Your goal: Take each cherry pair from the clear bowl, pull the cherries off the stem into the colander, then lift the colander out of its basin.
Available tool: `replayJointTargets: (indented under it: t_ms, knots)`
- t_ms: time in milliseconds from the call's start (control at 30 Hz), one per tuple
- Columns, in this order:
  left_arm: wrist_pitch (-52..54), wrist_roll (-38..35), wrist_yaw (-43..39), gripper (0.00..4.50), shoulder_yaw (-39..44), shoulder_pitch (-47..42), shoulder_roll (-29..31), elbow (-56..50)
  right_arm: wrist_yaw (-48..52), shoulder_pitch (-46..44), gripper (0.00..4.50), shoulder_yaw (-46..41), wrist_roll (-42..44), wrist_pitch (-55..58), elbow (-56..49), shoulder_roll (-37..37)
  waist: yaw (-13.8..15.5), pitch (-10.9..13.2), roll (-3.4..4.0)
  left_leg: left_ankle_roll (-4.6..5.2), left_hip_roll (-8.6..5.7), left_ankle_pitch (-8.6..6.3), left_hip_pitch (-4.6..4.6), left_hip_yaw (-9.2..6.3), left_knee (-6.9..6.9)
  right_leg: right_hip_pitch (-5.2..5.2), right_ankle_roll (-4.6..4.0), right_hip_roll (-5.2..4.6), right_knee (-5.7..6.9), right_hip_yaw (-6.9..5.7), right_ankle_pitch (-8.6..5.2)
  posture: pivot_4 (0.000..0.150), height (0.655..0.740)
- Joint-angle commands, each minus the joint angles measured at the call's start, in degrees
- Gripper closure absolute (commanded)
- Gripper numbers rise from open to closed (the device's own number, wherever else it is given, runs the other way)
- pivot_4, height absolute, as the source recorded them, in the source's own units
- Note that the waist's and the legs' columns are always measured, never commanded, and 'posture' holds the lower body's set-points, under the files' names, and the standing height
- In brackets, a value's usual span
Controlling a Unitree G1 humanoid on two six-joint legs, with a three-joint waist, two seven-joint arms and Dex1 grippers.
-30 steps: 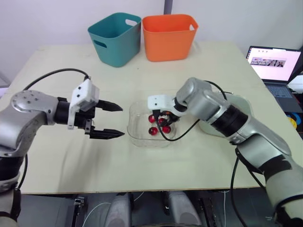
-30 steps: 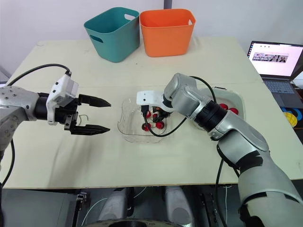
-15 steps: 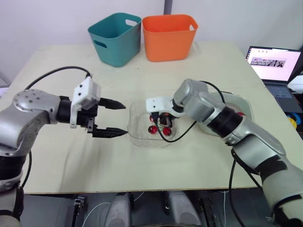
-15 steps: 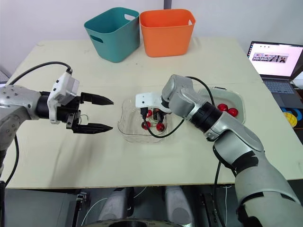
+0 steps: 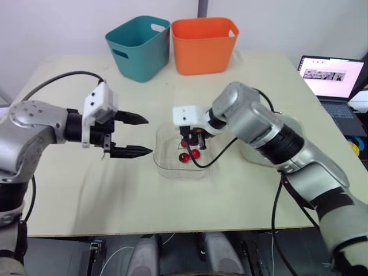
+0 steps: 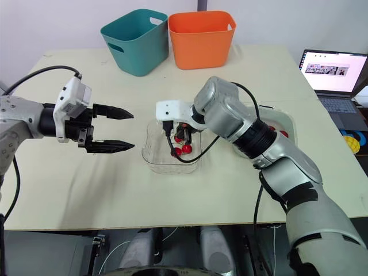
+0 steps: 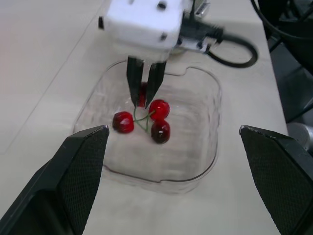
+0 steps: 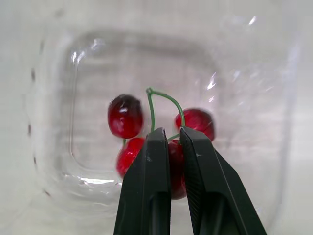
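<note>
1. The right claw (image 8: 168, 133) reaches into the clear bowl (image 5: 165, 171), clenched on the green stem of a cherry pair (image 8: 196, 121); the cherries lie just beyond its tips.
2. The left claw (image 5: 146, 135), released, hovers over the counter (image 5: 86, 190) beside the bowl, tips pointing at the pair.

The right gripper (image 8: 168, 133) pinches a cherry stem (image 8: 151, 110) between its nearly touching fingertips; four red cherries (image 8: 125, 115) sit in the clear bowl (image 8: 244, 73).

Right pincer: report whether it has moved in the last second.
Yes. Against the clear bowl, which has stayed put on the table, the right pincer has shifted upward in the head view and slightly toward the robot's left.
</note>
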Motion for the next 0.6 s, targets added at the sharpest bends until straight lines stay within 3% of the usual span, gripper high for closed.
replayJointTargets:
  t_ms: [33, 300, 433, 600]
  knots:
    - [-0.9, 1.2, -0.5, 0.00, 0.6, -2.2, 0.9, 1.6, -0.8, -0.9, 4.21, -2.3, 1.0, 1.5, -2.8, -0.1, 0.0, 0.0, 0.00, 0.00, 0.00, 0.00, 0.00, 0.00, 0.00, 0.00, 0.00, -0.01, 0.00, 0.00, 0.00, 0.150, 0.7400]
    - [-1.7, 3.1, -2.1, 0.00, -0.6, -4.1, 0.7, 4.2, -3.8, 1.9, 4.21, -2.2, 1.8, 2.4, -1.9, 0.3, 0.0, 0.0, 0.00, 0.00, 0.00, 0.00, -0.01, 0.00, 0.00, 0.00, -0.01, -0.01, 0.00, 0.00, 0.00, 0.150, 0.7400]
    - [-2.2, 3.4, -2.2, 0.00, -0.5, -3.1, 0.4, 3.6, -4.8, 3.1, 3.15, -3.0, 3.0, 4.9, -0.8, 1.3, -0.1, 0.0, 0.00, 0.00, 0.00, 0.00, -0.01, 0.00, 0.00, 0.00, -0.01, -0.01, 0.00, 0.00, 0.00, 0.150, 0.7400]
    - [-2.7, 3.3, -2.4, 0.00, 0.1, -1.4, 0.7, 3.0, -5.5, 2.3, 1.39, -2.2, 2.5, 4.8, 0.2, -0.2, 0.0, 0.0, 0.00, 0.00, 0.00, 0.00, -0.01, 0.00, 0.00, -0.03, -0.01, 0.00, 0.06, 0.00, 0.00, 0.150, 0.7400]
